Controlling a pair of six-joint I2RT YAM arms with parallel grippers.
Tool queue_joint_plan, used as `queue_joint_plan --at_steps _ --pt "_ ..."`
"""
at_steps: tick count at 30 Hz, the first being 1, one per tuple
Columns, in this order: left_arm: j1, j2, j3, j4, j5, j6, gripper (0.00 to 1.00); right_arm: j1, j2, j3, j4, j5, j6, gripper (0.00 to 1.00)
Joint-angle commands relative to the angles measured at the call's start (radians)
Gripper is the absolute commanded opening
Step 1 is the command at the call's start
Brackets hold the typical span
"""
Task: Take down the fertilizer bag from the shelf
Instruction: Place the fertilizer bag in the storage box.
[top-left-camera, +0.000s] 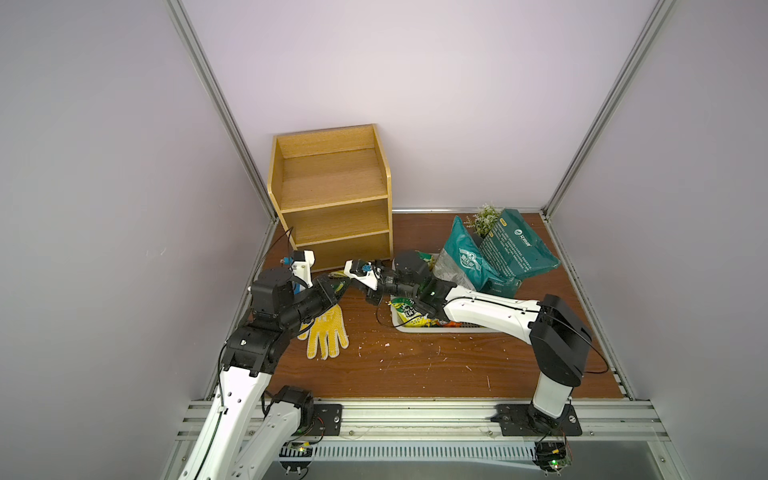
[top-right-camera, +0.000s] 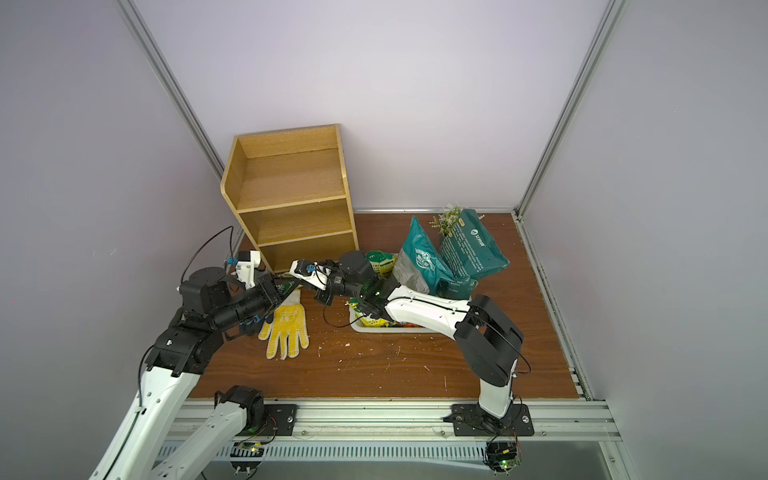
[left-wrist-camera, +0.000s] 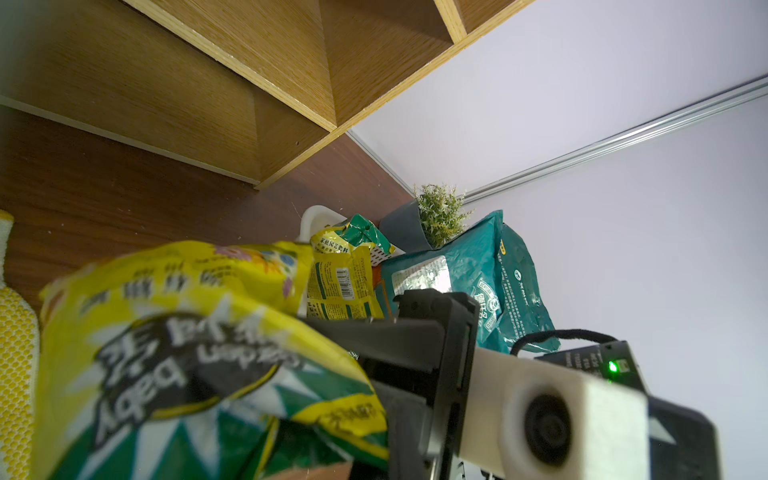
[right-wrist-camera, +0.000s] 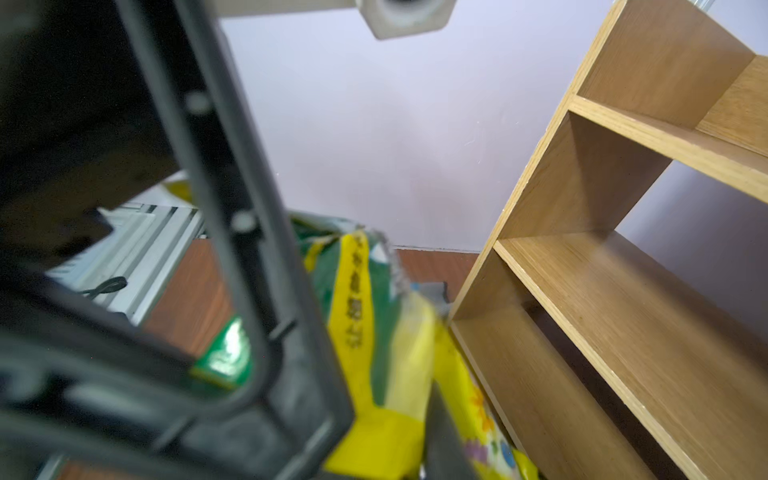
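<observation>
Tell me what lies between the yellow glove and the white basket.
Between the glove and the basket lies bare table with a few pale specks, crossed only by a black cable; both top views show it.

Left arm and right arm are built alike: white link shells, black rounded joint housings. Small screw holes are dotted along the white shells. A thin black cable is looped off the right arm's elbow, and another is seen on the left arm. Each arm is bolted down on a black base plate. A white camera mount with a blue connector is fitted at each wrist. A green LED is lit on the right wrist. Left gripper and right gripper are made in black, with framed bodies.
</observation>
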Motion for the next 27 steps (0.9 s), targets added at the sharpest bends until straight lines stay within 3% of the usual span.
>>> queue_joint_plan --at_steps 1,4,5,6,7,8,9,16,21,27 --pt "-0.007 -0.021 0.025 0.037 0.050 0.000 0.00 -0.005 -0.004 0.018 0.092 0.037 0.061 0.00" --pt "-0.007 -0.025 0.015 0.045 0.033 -0.003 0.00 -0.005 -0.036 -0.011 0.101 0.046 0.079 0.00" --pt "-0.007 -0.026 0.009 0.063 0.026 -0.008 0.04 -0.006 -0.053 -0.027 0.105 0.054 0.090 0.00" --pt "-0.007 -0.027 0.000 0.095 0.016 -0.019 0.24 -0.004 -0.074 -0.044 0.109 0.063 0.103 0.00" --pt "-0.007 -0.028 -0.007 0.119 -0.005 -0.032 0.55 -0.005 -0.093 -0.060 0.110 0.068 0.111 0.00" --pt "-0.007 -0.029 -0.012 0.141 -0.046 -0.044 0.95 -0.005 -0.116 -0.080 0.106 0.075 0.120 0.00" --pt "-0.007 -0.031 -0.017 0.174 -0.094 -0.045 1.00 -0.006 -0.143 -0.101 0.100 0.088 0.128 0.00" --pt "-0.007 -0.001 -0.016 0.373 -0.489 0.101 1.00 -0.007 -0.411 -0.241 -0.119 0.269 0.136 0.00" --pt "-0.007 0.072 -0.049 0.443 -0.519 0.121 1.00 -0.005 -0.643 -0.337 -0.306 0.427 0.180 0.00" --pt "-0.007 0.094 -0.141 0.477 -0.487 0.076 1.00 -0.010 -0.837 -0.441 -0.516 0.634 0.326 0.00"
